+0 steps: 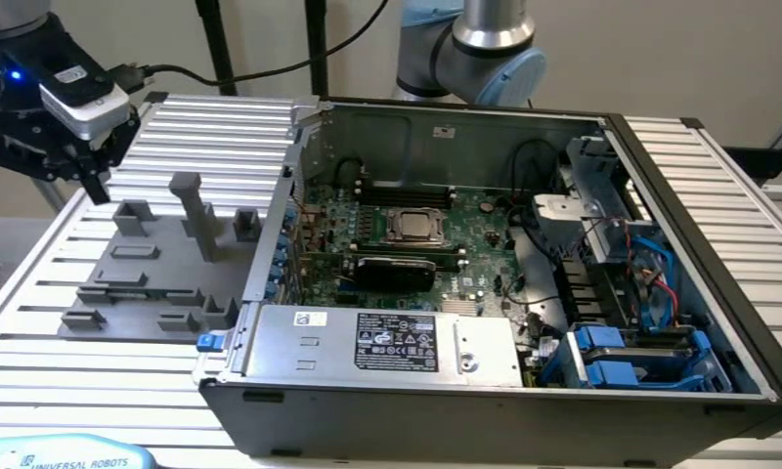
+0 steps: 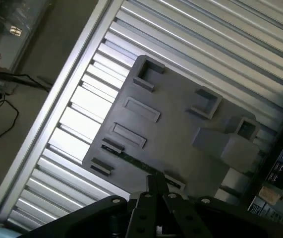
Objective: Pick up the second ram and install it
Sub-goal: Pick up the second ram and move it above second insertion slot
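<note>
The second ram point(image 2: 131, 157) is a thin green stick standing on edge in a slot of the grey holder plate point(image 2: 181, 124), held between two small grey blocks. My gripper point(image 2: 156, 184) hangs above it, its fingertips pressed together with nothing between them, high over one end of the stick. In the exterior view my gripper point(image 1: 97, 184) hovers over the far corner of the holder plate point(image 1: 144, 269) at the exterior view's left, well above the table. The open computer case holds the green motherboard point(image 1: 476, 220) to the exterior view's right.
A tall grey post point(image 1: 193, 210) and several low blocks rise from the holder plate. The case wall point(image 1: 281, 234) stands between plate and motherboard. A silver power supply point(image 1: 378, 342) and blue drive bays point(image 1: 632, 357) fill the case's near side. The ribbed aluminium table point(image 2: 82, 106) surrounds the plate.
</note>
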Tool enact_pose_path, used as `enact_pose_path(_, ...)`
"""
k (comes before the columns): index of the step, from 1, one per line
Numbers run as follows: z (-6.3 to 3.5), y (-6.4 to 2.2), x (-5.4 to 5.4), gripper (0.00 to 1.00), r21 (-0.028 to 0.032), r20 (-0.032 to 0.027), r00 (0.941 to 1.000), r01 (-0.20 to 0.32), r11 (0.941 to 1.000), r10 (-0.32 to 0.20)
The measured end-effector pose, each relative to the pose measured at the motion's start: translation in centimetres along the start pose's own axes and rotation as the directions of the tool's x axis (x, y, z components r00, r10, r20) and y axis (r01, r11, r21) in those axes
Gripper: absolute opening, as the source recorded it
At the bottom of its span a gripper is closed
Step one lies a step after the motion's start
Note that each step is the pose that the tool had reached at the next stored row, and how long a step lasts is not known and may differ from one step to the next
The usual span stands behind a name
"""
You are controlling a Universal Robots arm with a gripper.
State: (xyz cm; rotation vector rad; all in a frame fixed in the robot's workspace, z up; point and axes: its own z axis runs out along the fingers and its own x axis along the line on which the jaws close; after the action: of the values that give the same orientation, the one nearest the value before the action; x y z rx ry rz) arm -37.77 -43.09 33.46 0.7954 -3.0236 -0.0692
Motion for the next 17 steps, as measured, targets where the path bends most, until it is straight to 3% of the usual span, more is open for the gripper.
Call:
enact_pose_path(4,0.19,-0.01,0.0,0.11,0.0,-0.0035,0.9973,0.074,0.9973,-0.074)
enact_pose_path(9,0.43,-0.02,0.0,0.11,-0.0003,-0.0077,0.9865,0.163,0.9866,-0.163)
enact_pose_path(13,0.62,-0.04,0.0,0.11,-0.0007,-0.0109,0.9718,0.235,0.9719,-0.235)
enact_pose_path(17,0.82,-0.04,0.0,0.11,-0.0015,-0.0143,0.9521,0.305,0.9522,-0.305)
